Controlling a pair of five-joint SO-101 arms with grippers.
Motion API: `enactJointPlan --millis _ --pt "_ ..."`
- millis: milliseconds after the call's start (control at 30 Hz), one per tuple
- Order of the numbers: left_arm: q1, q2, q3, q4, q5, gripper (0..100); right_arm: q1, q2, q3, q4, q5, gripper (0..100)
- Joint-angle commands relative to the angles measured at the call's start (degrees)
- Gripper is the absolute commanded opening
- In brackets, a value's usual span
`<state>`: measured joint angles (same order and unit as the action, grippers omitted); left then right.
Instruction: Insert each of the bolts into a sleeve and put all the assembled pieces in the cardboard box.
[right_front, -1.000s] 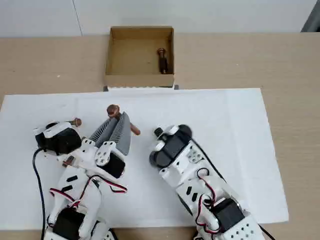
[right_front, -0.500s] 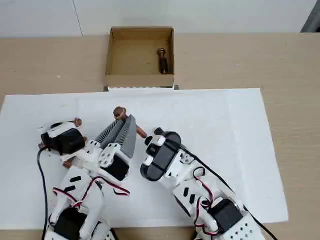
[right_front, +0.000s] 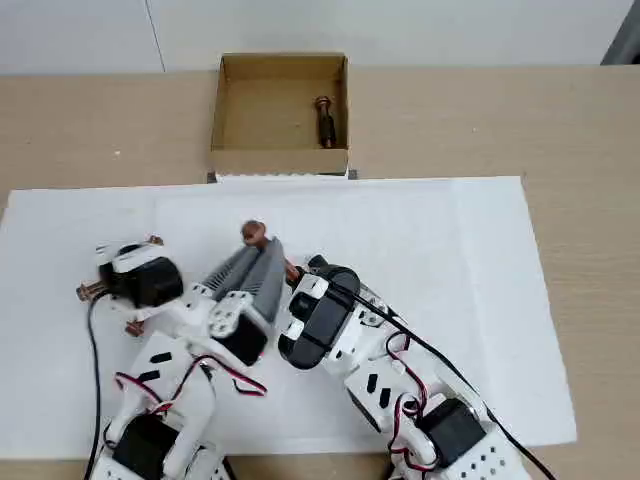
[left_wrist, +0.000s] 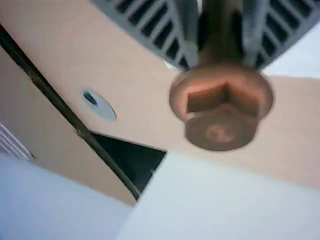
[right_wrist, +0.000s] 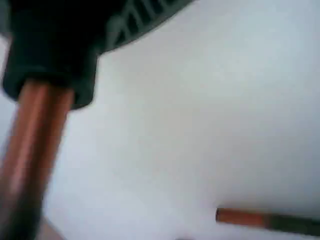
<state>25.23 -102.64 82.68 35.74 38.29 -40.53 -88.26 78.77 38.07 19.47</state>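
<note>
A white sheet (right_front: 450, 300) covers the wooden bench (right_front: 560, 120) in front of the cardboard box (right_front: 225, 105), which holds one assembled piece (right_front: 324, 120). Nearer than the box, the left tool (right_front: 260, 248) clamps a bolt (left_wrist: 221, 107). The bolt's shaft meets a dark sleeve (right_wrist: 50, 55) at the right tool (right_front: 308, 272), whose grip I cannot tell.

— Bright, even light over the high view; the white sheet (right_front: 480, 280) reads flat.
— Soft shadows hug the right arm (right_front: 400, 380) (diffuse overhead light, I'd say), and thin shade lines the cardboard box (right_front: 265, 115).
</note>
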Motion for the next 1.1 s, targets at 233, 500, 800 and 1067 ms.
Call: enactJointPlan --millis 233,500,800,1067 --pt "6.24 -0.26 -0.04 11.08 0.26 0 -0.40 -0.48 -3.96 -2.51 0.44 0.3" --pt "4.84 -0.35 -0.13 14.68 -1.85 14 -0.31 -0.48 -4.22 -2.51 0.44 0.3" --pt "-2.99 -0.35 -2.07 14.68 -9.05 22 -0.13 -0.40 -4.22 -2.42 0.53 0.3" --pt "-7.91 -0.09 -9.19 16.26 -9.41 22 7.08 0.04 -3.96 -2.42 -2.02 0.3"
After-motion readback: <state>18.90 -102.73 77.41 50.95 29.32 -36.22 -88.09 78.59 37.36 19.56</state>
